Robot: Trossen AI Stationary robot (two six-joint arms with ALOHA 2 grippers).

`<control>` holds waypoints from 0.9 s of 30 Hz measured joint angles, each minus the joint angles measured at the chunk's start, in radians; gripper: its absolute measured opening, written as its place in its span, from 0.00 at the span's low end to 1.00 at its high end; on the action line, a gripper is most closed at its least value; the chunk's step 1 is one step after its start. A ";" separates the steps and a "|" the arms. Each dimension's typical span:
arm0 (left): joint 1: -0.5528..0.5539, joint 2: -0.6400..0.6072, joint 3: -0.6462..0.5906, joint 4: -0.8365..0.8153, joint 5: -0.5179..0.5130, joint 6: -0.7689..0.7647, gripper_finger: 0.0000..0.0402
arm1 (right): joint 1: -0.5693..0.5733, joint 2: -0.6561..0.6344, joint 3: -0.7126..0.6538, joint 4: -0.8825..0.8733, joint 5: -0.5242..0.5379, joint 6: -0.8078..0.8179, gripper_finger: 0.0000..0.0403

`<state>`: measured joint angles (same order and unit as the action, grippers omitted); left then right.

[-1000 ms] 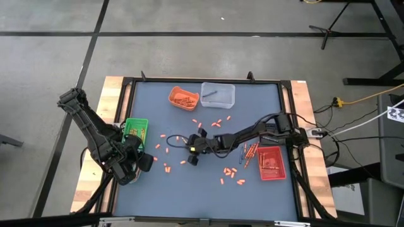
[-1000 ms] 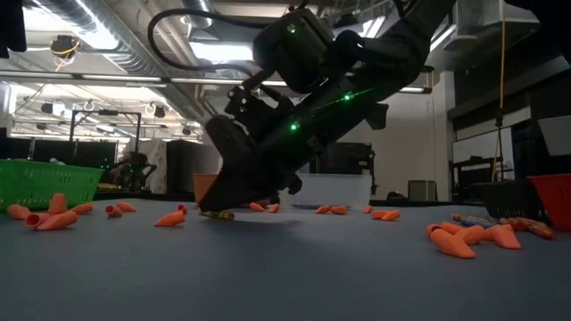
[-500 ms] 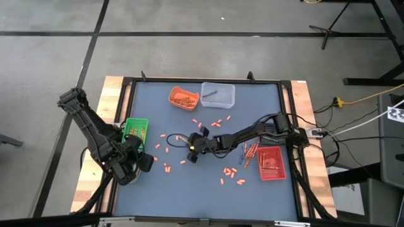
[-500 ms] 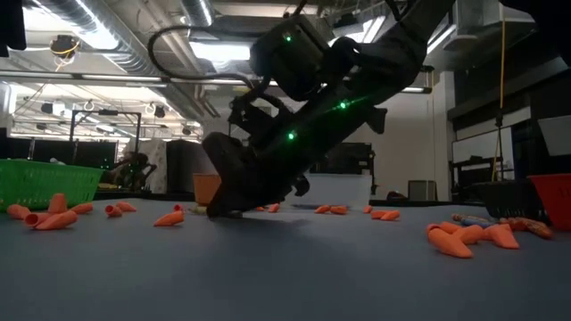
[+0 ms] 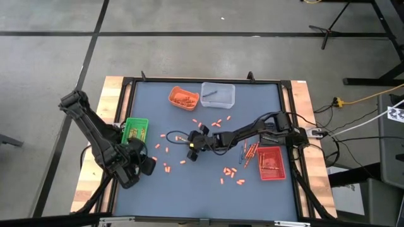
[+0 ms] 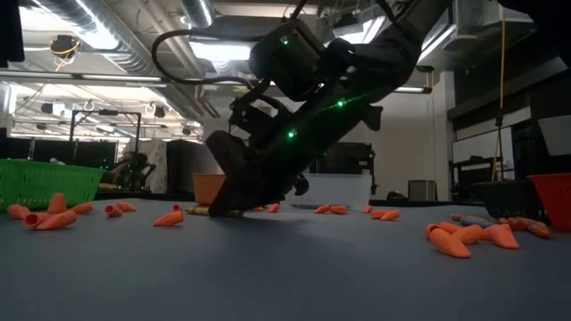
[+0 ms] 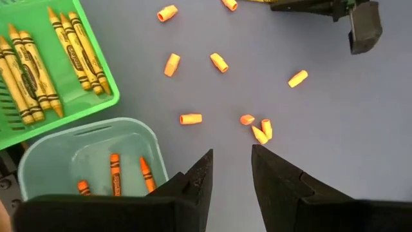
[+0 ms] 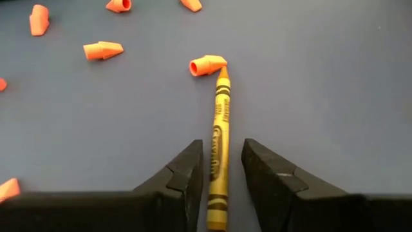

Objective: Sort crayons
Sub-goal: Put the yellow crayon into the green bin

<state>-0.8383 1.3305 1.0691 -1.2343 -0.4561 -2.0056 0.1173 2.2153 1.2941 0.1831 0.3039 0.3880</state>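
Observation:
My right gripper is down at the table's middle, narrowly open. Its fingers stand on either side of a yellow crayon that lies flat on the table, along the fingers. The crayon's tip meets a short orange piece. In the low view the crayon sticks out beside the gripper. My left gripper hovers near the table's left edge, narrowly open and empty. It is over a clear tub holding orange crayons, beside the green tray of yellow crayons.
Many short orange pieces are scattered over the blue mat. An orange tray and a clear tray stand at the far edge, and a red tray at the right, with loose crayons beside it.
My right gripper has shifted slightly toward the far edge while staying low on the table, and the yellow crayon now shows beside it in the low view. My left gripper has barely moved.

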 joint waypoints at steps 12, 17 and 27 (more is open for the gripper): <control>0.000 0.129 0.000 0.105 -0.033 0.014 0.23 | -0.003 -0.003 0.000 -0.020 -0.040 -0.020 0.03; 0.006 0.194 0.000 0.225 -0.138 0.236 0.23 | -0.002 -0.007 0.000 -0.022 -0.076 -0.039 0.08; 0.073 0.342 0.000 0.470 -0.296 0.782 0.23 | -0.002 -0.039 -0.003 -0.038 -0.222 -0.135 0.03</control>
<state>-0.7650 1.6726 1.0694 -0.7646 -0.7516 -1.2233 0.1154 2.1762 1.2915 0.1454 0.0822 0.2529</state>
